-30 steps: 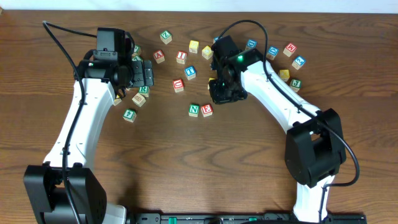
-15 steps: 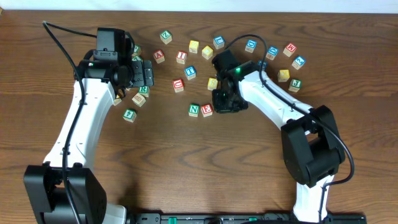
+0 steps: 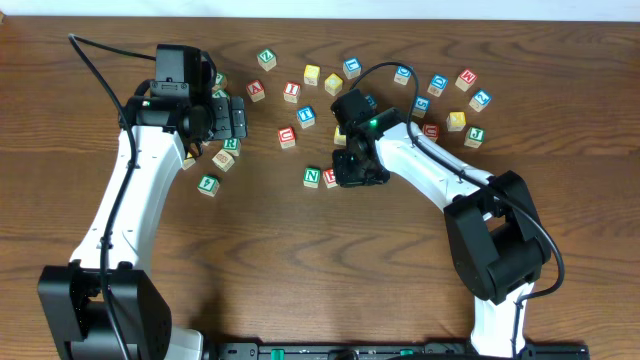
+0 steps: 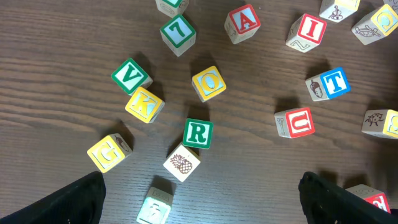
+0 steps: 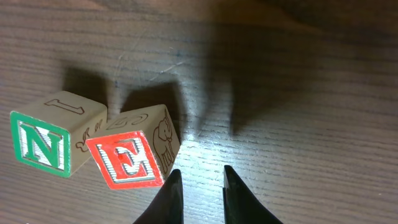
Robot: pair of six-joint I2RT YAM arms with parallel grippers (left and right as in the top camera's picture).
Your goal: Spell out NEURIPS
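Note:
The green N block (image 3: 312, 177) and the red E block (image 3: 329, 178) sit side by side mid-table; they also show in the right wrist view as N (image 5: 42, 144) and E (image 5: 127, 158). My right gripper (image 3: 350, 170) (image 5: 200, 186) is low at the table, fingers close together and empty, its left finger against the E block's right side. The red U block (image 3: 287, 137) (image 4: 297, 122), green R block (image 3: 231, 145) (image 4: 198, 133) and red I block (image 3: 291, 91) (image 4: 309, 30) lie loose. My left gripper (image 3: 235, 118) (image 4: 199, 205) hovers open and empty above the R block.
Several loose blocks lie around: A (image 4: 243, 22), blue T (image 4: 329, 84), yellow O (image 4: 209, 83), V (image 4: 130, 76), K (image 4: 145, 104), G (image 4: 109, 152) and a pineapple block (image 4: 182, 163). More blocks cluster at the back right (image 3: 456, 100). A yellow block (image 3: 341, 134) sits behind the right gripper.
My right gripper has moved toward the front and left, down to the E block's right side, uncovering a yellow block behind it. The left arm has not moved.

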